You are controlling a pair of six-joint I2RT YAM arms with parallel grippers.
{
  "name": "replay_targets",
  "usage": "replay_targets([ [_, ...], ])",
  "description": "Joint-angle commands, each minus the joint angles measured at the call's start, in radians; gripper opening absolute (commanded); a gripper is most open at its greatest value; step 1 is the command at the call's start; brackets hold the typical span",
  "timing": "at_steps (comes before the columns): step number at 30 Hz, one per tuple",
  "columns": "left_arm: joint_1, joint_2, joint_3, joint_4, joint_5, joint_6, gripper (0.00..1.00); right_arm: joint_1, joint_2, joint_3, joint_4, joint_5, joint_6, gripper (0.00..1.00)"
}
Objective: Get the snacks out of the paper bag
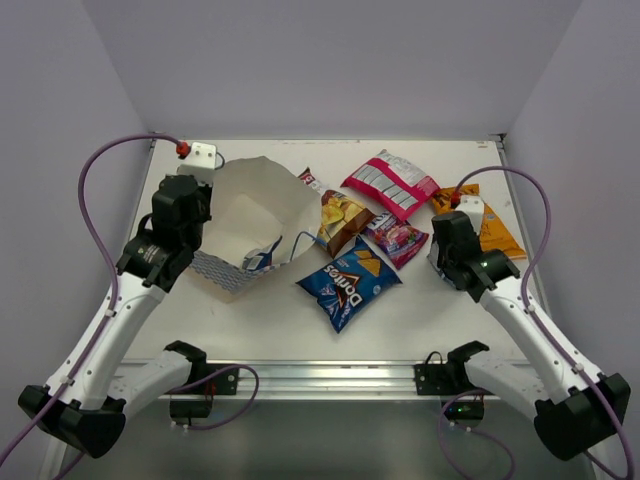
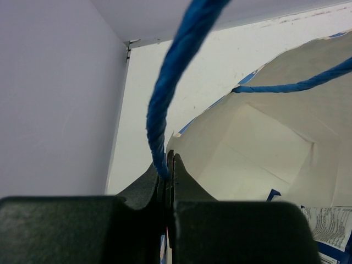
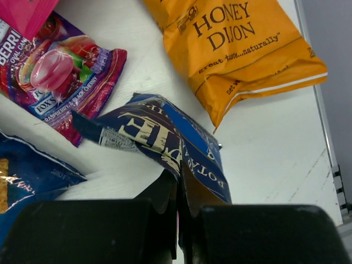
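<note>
At the far left, the left pincer was clenched on one thin blue string handle of the paper bag. The bag lay on its side on the bench, with its mouth gaping rightward. That cord seemed to me the weak point. A hard pull might slide it through the jaws or rip it from the paper, and the bag would flop back over its contents.

A small blue-white packet sat just inside the bag's mouth. It had fine print on it, I think, but nothing I could read. Tipping the bag by a single handle could fold the paper over that packet and trap it.

Right of the bag, touching one another, lay a brown-red chips packet and the blue packet marked "Doritos". The pink-white striped packet lay beyond them. Further right was the magenta candy, reading "FOX'S" and "RASPBERRY & BLACK CHERRY".

Farthest from the bag, the right pincer gripped a creased edge of the dark blue packet, on which "POTA" showed. The film was glossy and the bite small, so the packet could slip out early. Just beyond it lay the orange packet, labelled "HONEY DIJON" and "great taste... naturally", close to the bench's rim. A careless release might nudge it over.
</note>
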Motion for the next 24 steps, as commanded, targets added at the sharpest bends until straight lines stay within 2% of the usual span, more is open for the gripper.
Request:
replay_targets([
  [1,0.006,-0.019,0.033,0.046,-0.022,-0.005,0.00,-0.011,0.003,0.017,-0.018,0.037,0.100,0.00],
  [5,0.006,-0.017,0.024,0.046,-0.011,-0.013,0.00,-0.018,0.049,0.029,-0.010,-0.010,0.127,0.00],
  [9,0.006,-0.025,0.019,0.041,-0.016,-0.012,0.00,-0.018,0.093,0.013,0.022,-0.156,0.215,0.00],
  [13,0.006,-0.034,0.022,0.043,-0.023,-0.004,0.00,-0.018,0.125,-0.096,0.107,-0.346,0.296,0.00],
  [18,0.006,-0.033,0.024,0.038,-0.016,-0.004,0.00,-0.046,0.188,-0.146,0.128,-0.317,0.385,0.02],
  [19,0.006,-0.034,0.024,0.038,-0.014,-0.002,0.00,-0.064,0.190,-0.159,0.128,-0.313,0.394,0.16],
  [21,0.006,-0.036,0.022,0.038,-0.010,0.002,0.00,-0.133,0.164,-0.176,0.134,-0.351,0.401,0.26],
  [22,0.006,-0.039,0.021,0.040,-0.010,0.005,0.00,-0.143,0.147,-0.178,0.137,-0.356,0.387,0.35],
  [24,0.006,-0.043,0.013,0.045,0.004,0.019,0.00,-0.143,0.069,-0.167,0.166,-0.377,0.297,0.46],
])
